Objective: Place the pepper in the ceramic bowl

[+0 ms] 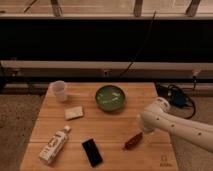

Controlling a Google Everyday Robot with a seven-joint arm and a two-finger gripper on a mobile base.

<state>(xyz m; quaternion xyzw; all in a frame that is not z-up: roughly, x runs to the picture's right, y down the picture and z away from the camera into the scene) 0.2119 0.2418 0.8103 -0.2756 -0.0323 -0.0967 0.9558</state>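
Note:
The pepper (132, 141) is small, dark red-brown and tapered, and lies on the wooden table (115, 130) at the front right. The green ceramic bowl (110, 97) stands empty at the back middle of the table. My white arm (175, 125) reaches in from the right. Its gripper (143, 131) is at the arm's lower end, right above the pepper's upper right tip and mostly hidden under the arm.
A translucent white cup (59, 90) stands at the back left. A small pale block (74, 112) lies left of the bowl. A white bottle (55, 144) lies at the front left, with a black phone (92, 152) beside it. Cables (175, 95) lie off the table's right edge.

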